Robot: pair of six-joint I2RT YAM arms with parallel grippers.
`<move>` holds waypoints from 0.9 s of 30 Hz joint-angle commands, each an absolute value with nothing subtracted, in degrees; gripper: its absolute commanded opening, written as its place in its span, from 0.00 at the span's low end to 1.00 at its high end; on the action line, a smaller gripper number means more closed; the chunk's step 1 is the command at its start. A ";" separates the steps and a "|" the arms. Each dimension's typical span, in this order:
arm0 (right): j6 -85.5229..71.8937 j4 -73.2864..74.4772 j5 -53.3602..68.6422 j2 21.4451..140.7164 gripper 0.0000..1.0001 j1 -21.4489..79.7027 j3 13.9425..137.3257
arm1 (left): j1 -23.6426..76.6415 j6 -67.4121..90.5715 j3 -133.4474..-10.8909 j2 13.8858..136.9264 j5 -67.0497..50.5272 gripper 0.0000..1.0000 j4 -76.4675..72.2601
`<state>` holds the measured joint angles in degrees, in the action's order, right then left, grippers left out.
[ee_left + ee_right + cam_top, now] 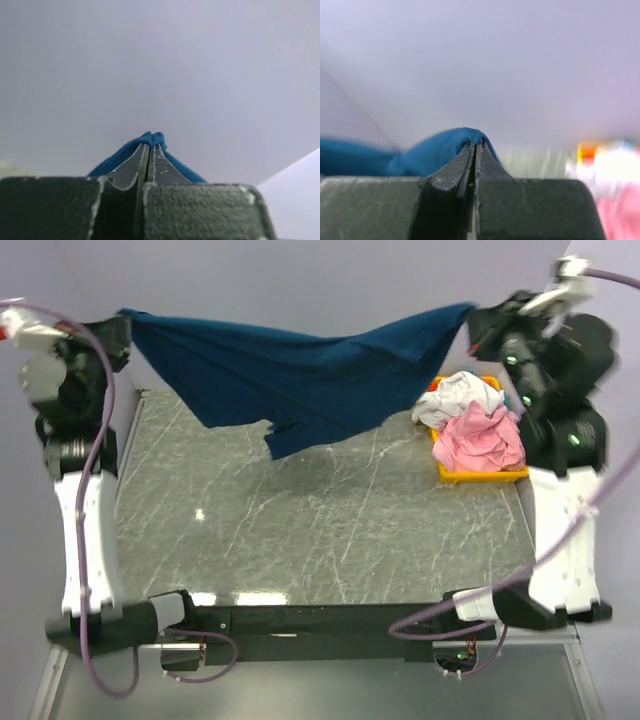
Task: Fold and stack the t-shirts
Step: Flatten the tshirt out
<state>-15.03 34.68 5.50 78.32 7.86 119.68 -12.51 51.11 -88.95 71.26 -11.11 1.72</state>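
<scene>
**One shirt aloft, two waiting in the bin**

One navy t-shirt (pixel 300 375) hangs in the air over the far part of the table, stretched between the two arms like washing on a line. Its middle sags and a loose tail droops toward the grey marbled table (pixel 300 540), though as far as I can tell it does not rest there. The left gripper (pixel 150 146) is pinched tight on a bunched edge of the cloth at the far left. The right gripper (pixel 476 145) is clamped on the opposite edge at the far right. Both wrist views show blue fabric squeezed up over the closed tips.

Off to the right, the white t-shirt (pixel 458 392) and the pink t-shirt (pixel 487 437) lie crumpled together in the yellow bin (pixel 480 477), with the white one toward the back and the pink one nearer.

By my reckoning the job is barely begun. Nothing is folded and no stack shows on the table. The navy shirt is only spread out, and it needs laying flat and folding before the other two get their turn.

As for writing, I can read none. The navy shirt shows plain blue from here (any print must be turned away or lost in the folds), and no label is legible on the bin or the arms.
</scene>
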 commanded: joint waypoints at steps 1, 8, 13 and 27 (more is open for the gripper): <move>-12.92 18.55 1.85 75.32 0.00 7.47 122.15 | -12.66 48.34 -85.79 63.48 -0.63 0.00 -4.66; -12.83 18.55 2.98 82.52 0.00 6.95 130.78 | -12.48 44.39 -83.32 63.36 -1.74 0.00 -0.80; -16.69 20.38 7.29 93.04 0.00 4.22 129.64 | -12.22 42.37 -86.13 79.49 -13.33 0.00 10.44; -22.33 18.36 10.99 93.95 0.00 2.46 127.17 | -9.93 40.25 -78.84 79.97 -15.72 0.00 9.12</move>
